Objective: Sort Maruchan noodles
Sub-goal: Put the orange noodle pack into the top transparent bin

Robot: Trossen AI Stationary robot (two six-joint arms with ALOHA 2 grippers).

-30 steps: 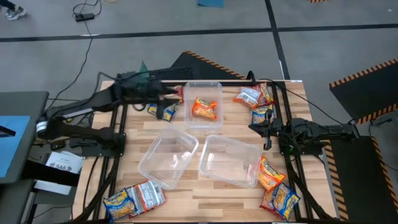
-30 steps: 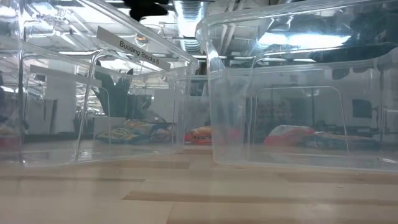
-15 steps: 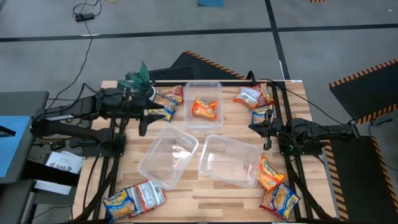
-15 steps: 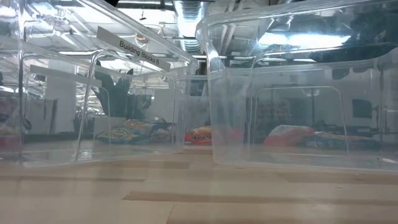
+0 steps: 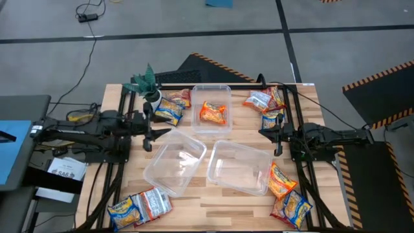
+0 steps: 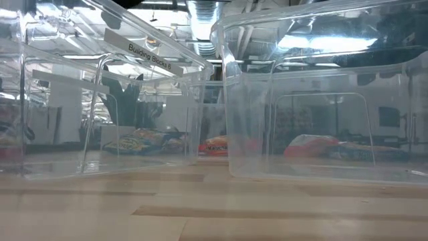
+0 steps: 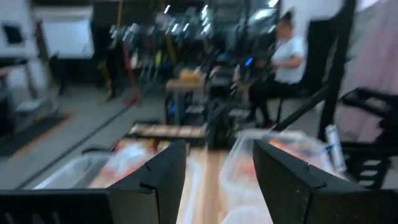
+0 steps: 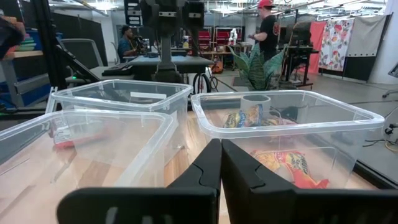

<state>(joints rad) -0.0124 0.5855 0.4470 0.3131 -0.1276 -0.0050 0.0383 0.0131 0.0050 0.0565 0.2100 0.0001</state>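
Observation:
The noodle packets lie scattered. One orange packet (image 5: pixel 212 112) rests flat inside the far clear tub (image 5: pixel 226 90). Yellow-and-blue and orange packets (image 5: pixel 169 107) lie beside the small plant. More packets lie at the far right (image 5: pixel 265 101), near right (image 5: pixel 284 188) and near left (image 5: pixel 139 207). My left gripper (image 5: pixel 149 133) (image 7: pixel 217 186) is open and empty, at the table's left side, level with the gap between the tubs. My right gripper (image 5: pixel 275 137) (image 8: pixel 221 168) is shut and empty, at the right side, pointing toward the tubs.
Two empty clear tubs stand in the table's middle, near left (image 5: pixel 174 165) and near right (image 5: pixel 239 167); both fill the low view (image 6: pixel 107 100). A small green potted plant (image 5: pixel 147 83) stands at the far left. People show in the room beyond (image 8: pixel 270 28).
My left arm has drawn back from the packets beside the far tub, moving toward the table's left edge and a little nearer. The yellow-and-blue packet it was over now lies uncovered beside the plant. My right arm has kept still.

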